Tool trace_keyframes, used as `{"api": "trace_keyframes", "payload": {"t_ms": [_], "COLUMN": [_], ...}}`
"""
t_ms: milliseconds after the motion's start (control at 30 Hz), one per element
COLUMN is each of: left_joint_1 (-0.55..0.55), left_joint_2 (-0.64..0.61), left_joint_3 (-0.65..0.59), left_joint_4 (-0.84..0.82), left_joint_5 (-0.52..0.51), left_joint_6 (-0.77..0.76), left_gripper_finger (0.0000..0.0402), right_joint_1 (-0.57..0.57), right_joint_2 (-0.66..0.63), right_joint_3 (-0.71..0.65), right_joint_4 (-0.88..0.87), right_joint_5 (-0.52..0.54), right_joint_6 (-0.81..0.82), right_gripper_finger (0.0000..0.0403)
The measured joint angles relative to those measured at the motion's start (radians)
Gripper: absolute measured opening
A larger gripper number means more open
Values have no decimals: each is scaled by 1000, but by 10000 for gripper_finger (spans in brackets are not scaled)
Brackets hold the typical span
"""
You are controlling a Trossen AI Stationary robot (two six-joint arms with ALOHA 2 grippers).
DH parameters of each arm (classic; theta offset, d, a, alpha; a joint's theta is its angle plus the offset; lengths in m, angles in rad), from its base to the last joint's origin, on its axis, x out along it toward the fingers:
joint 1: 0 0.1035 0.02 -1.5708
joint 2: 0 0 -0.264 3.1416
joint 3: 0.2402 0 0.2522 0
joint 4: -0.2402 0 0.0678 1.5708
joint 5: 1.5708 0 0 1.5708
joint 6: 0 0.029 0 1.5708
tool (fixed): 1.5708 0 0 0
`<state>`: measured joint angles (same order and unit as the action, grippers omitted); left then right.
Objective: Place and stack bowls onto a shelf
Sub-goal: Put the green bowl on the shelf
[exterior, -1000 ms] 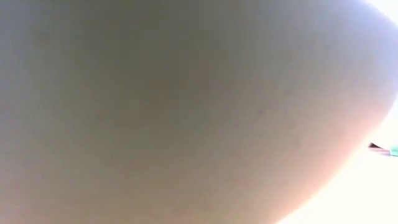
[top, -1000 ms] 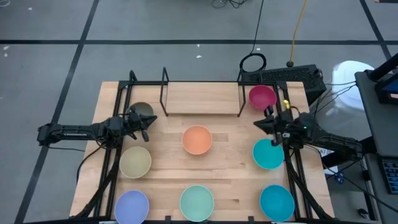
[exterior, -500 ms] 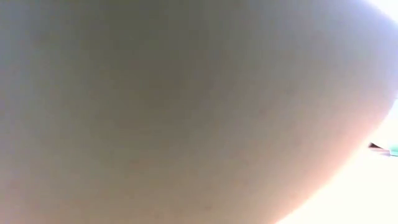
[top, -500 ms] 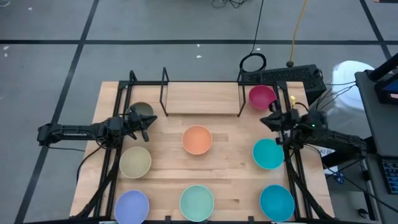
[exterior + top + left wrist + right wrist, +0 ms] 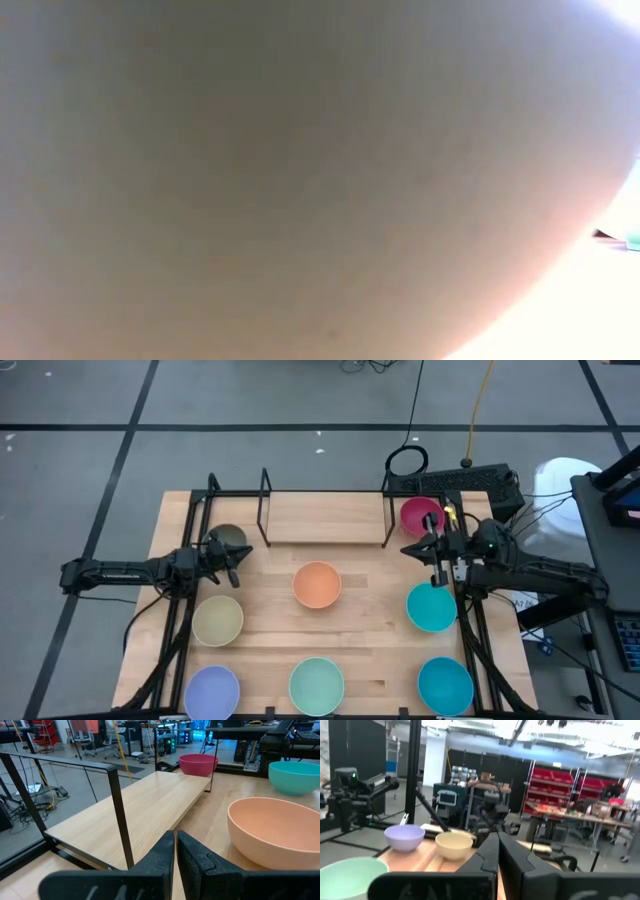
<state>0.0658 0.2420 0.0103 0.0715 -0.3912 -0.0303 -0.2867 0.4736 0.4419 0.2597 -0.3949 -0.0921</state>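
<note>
I had the right gripper (image 5: 432,546) hovering with jaws pressed together just near of the magenta bowl (image 5: 421,514), probably my first pick since it sat beside the empty shelf (image 5: 322,517), while the left gripper (image 5: 236,557), jaws likewise closed, waited by the grey-olive bowl (image 5: 228,537).
</note>
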Motion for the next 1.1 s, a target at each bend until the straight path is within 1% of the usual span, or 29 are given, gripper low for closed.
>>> {"api": "trace_keyframes", "payload": {"t_ms": [167,333,433,533,600,667,733,900,1033,1100], "left_joint_1": [0,0,0,0,0,0,0,0,0,0], "left_joint_2": [0,0,0,0,0,0,0,0,0,0], "left_joint_3": [0,0,0,0,0,0,0,0,0,0], "left_joint_4": [0,0,0,0,0,0,0,5,12,12], "left_joint_5": [0,0,0,0,0,0,0,0,0,0], "left_joint_6": [0,0,50,90,103,110,104,96,108,103], "left_gripper_finger": [26,26,26,26,26,26,26,26,26,26], "right_joint_1": [0,0,0,0,0,0,0,0,0,0], "right_joint_2": [-7,-8,-8,-6,0,2,2,0,7,17], "right_joint_3": [0,0,1,1,1,1,1,1,1,2], "right_joint_4": [43,145,177,178,179,178,178,183,129,93], "right_joint_5": [0,0,0,7,48,104,135,135,141,169], "right_joint_6": [11,134,162,202,231,233,233,283,302,325], "right_gripper_finger": [0,0,0,0,0,0,0,0,0,0]}}
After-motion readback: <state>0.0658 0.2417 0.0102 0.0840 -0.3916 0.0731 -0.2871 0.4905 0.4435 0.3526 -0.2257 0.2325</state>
